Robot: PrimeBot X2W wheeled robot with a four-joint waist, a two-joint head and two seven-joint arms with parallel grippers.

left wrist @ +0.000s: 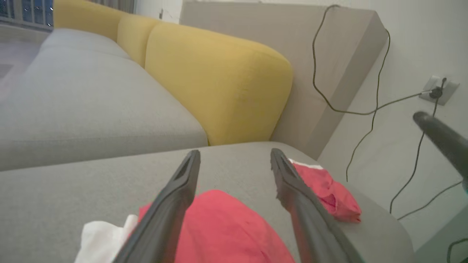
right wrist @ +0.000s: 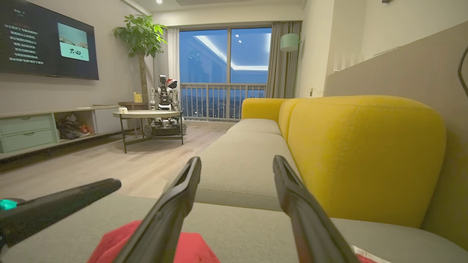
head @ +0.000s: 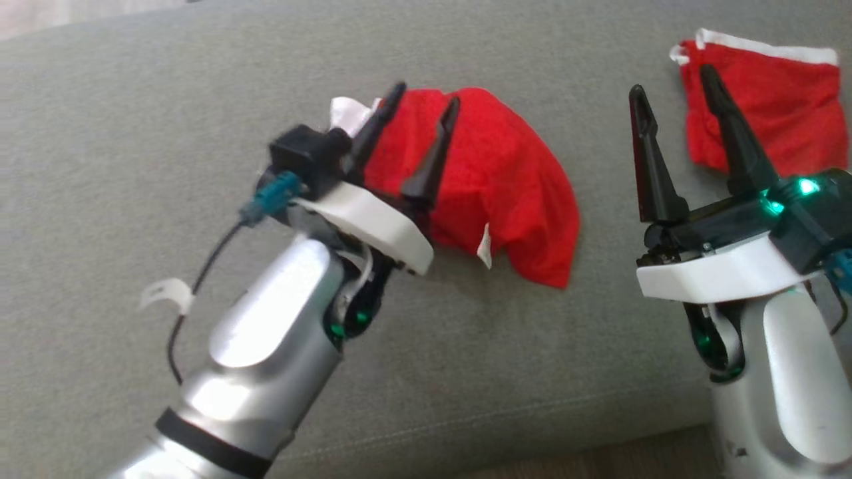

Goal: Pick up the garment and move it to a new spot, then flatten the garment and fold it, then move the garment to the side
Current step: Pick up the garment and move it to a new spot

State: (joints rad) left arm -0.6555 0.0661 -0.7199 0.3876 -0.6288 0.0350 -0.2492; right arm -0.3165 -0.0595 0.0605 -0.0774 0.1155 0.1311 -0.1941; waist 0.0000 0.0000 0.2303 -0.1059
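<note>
Garment (head: 506, 179) bunched mid sofa seat (head: 166, 100); left tool (head: 426, 93) spread apart above it, right tool (head: 672, 80) apart, empty. Risk: next pinch catches several layers, so flattening drags lump instead of spreading

In the right wrist view, a grey sofa seat (right wrist: 237, 164) with yellow back cushions (right wrist: 365, 157) is seen centre and right. A wooden floor (right wrist: 109, 164), round table (right wrist: 146, 114) and wall-mounted screen (right wrist: 47, 40) are shown left, and a large window (right wrist: 226, 69) upper centre.
</note>
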